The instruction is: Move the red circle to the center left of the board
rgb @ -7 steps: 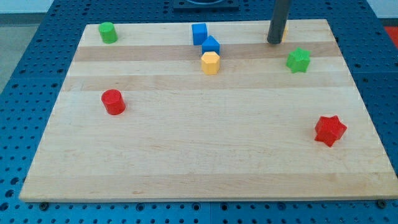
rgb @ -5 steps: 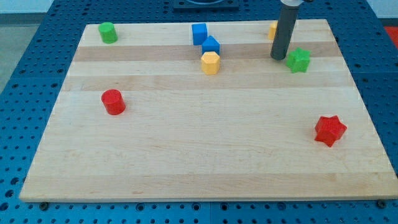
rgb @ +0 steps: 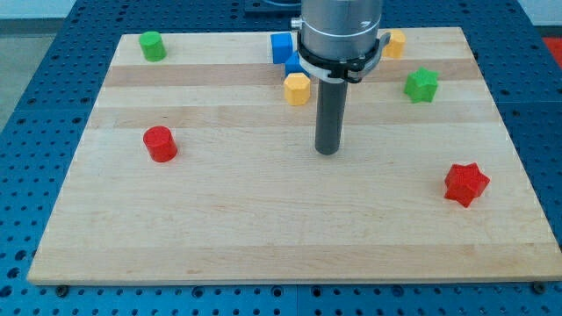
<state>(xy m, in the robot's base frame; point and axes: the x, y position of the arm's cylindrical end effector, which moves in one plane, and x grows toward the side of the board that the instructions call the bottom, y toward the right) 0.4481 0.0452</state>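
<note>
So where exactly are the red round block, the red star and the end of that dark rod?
red circle [rgb: 160,143], camera view, on its top face.
red star [rgb: 465,183], camera view, on its middle.
my tip [rgb: 327,151], camera view, on the rod's very end.

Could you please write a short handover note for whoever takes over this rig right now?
My tip rests on bare wood near the middle of the wooden board, touching no block.
The red circle block sits toward the view's left, well to the left of the tip.
Done: nothing visible; no contact with the circle.
Left: bring the tip to the circle and nudge it to the centre left if it needs correcting.
Nearest other block: the yellow hexagon block, above and left of the tip.
</note>
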